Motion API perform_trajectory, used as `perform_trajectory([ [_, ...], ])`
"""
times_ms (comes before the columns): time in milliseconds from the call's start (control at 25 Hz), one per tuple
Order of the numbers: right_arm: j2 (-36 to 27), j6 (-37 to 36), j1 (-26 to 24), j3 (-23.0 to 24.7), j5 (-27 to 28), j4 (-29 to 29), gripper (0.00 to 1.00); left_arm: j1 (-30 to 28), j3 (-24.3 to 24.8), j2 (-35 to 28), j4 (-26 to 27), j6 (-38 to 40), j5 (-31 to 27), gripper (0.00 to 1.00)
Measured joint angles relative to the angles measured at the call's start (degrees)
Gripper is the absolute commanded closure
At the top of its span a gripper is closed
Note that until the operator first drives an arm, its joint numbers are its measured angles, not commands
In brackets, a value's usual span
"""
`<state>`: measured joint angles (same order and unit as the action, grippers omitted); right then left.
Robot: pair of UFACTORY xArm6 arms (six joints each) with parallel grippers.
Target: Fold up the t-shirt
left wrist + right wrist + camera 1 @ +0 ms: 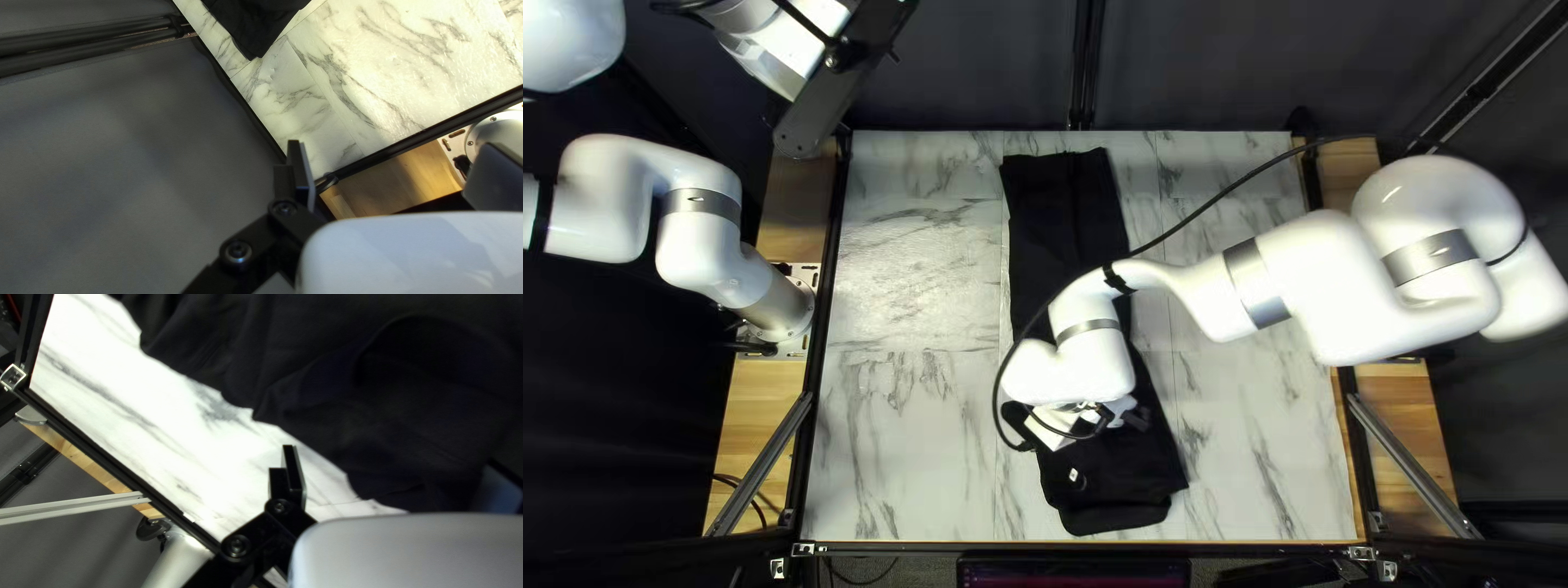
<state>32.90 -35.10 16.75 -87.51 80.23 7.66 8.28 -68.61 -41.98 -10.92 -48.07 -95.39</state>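
Note:
The black t-shirt point(1062, 218) lies as a long narrow strip from near the table's far edge to its near edge, its near end layered. High over the far left corner is my left gripper point(828, 87), only a dark part showing. In the left wrist view my left gripper point(395, 174) is open and empty, beyond it the shirt's far end point(253, 22). My right gripper point(1080, 427) hangs over the shirt's near part, its wrist hiding some cloth. The right wrist view shows my right gripper point(395, 473) open, with wrinkled cloth point(316, 354) ahead of and beyond its fingers.
The marble-patterned table point(904, 436) shows bare surface on both sides of the shirt. Its dark left rim point(819, 327) runs beside my left arm's base. My right arm crosses low over the right half, and a black cable point(1220, 194) loops along it.

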Motion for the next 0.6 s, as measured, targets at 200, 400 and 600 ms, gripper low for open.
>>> perform_trajectory([
  [200, -8.3, 2.2, -0.5, 11.2, -8.6, 0.6, 0.0, 0.0, 0.0, 0.0, 0.0, 0.0, 0.0, 0.0],
  [400, -16.8, 5.0, 0.1, 20.7, -15.3, 0.9, 0.0, 0.0, 0.0, 0.0, 0.0, 0.0, 0.0, 0.0],
  [600, -22.1, 6.7, 0.7, 27.2, -20.6, 1.3, 0.0, 0.0, 0.0, 0.0, 0.0, 0.0, 0.0, 0.0],
])
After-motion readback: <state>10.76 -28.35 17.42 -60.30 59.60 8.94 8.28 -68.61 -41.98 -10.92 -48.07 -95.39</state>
